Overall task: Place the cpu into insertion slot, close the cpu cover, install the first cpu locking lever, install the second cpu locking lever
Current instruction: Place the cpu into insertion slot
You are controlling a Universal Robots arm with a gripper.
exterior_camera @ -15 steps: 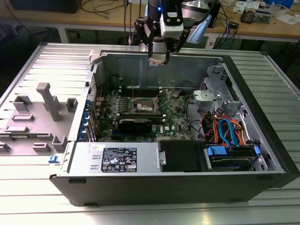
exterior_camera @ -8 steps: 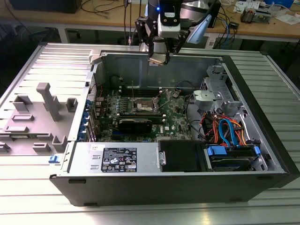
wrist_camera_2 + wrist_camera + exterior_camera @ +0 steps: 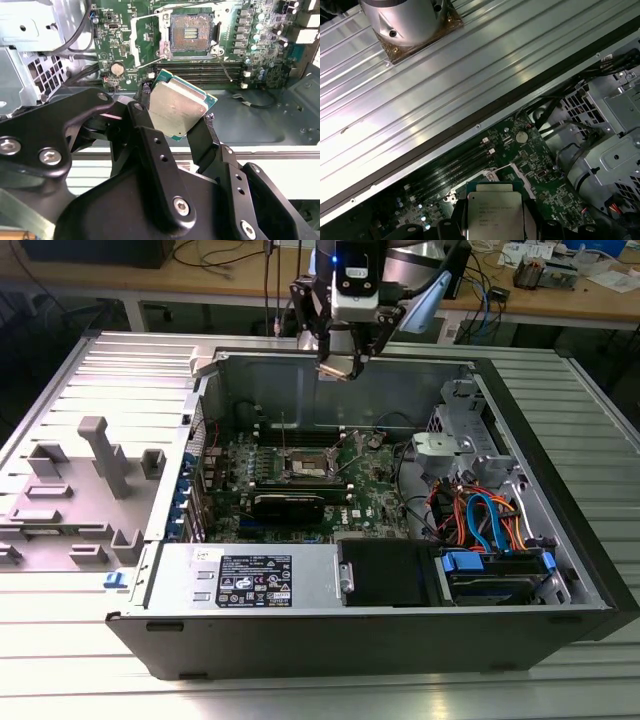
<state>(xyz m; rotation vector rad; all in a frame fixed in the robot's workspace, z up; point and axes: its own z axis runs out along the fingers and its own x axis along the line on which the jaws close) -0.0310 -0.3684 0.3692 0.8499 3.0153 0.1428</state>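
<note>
My gripper (image 3: 338,368) hangs above the open computer case's back wall, shut on the cpu (image 3: 177,107). The cpu is a small square chip with a silver-grey top and green edge, pinched between black fingers (image 3: 150,145) in both wrist views. On the green motherboard below lies the insertion slot (image 3: 190,32), uncovered, with its dark pin field showing. The cpu cover (image 3: 136,37) is swung open beside it. A thin wire lever (image 3: 150,61) sticks out at the socket's corner. In the first wrist view the cpu (image 3: 495,210) hides most of the socket.
Long black memory slots (image 3: 200,70) run beside the socket, with a coin battery (image 3: 117,68) nearby. A black expansion card (image 3: 288,505), a power supply (image 3: 245,580) and a drive cage with blue and orange cables (image 3: 490,520) fill the case. A grey fixture (image 3: 95,455) stands at the exterior view's left.
</note>
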